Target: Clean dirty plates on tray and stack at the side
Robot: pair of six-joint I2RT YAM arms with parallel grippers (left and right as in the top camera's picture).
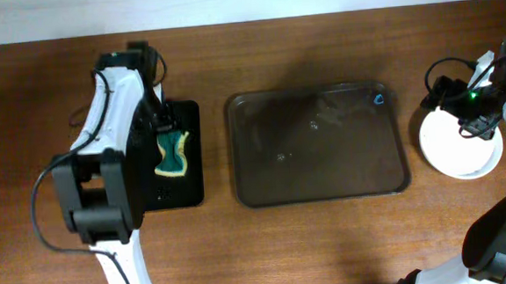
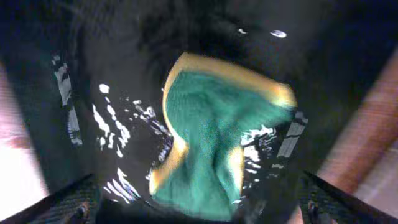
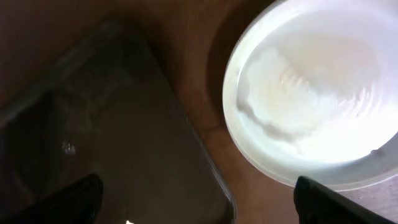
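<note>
The dark brown tray (image 1: 324, 160) lies in the middle of the table with no plates on it; its corner shows in the right wrist view (image 3: 112, 143). A stack of white plates (image 1: 452, 152) stands on the table right of it, and the top plate (image 3: 311, 87) looks plain white. My right gripper (image 1: 441, 97) is open and empty, its fingers (image 3: 199, 205) spread above the gap between tray and plates. My left gripper (image 1: 159, 121) is open over a green and yellow sponge (image 1: 173, 154) lying on the small black tray (image 1: 190, 185). The sponge (image 2: 217, 137) sits between the spread fingers (image 2: 199, 214).
The black tray's wet glossy floor (image 2: 112, 74) surrounds the sponge. A small blue mark (image 1: 379, 98) sits at the brown tray's far right corner. Bare wooden table lies in front of both trays.
</note>
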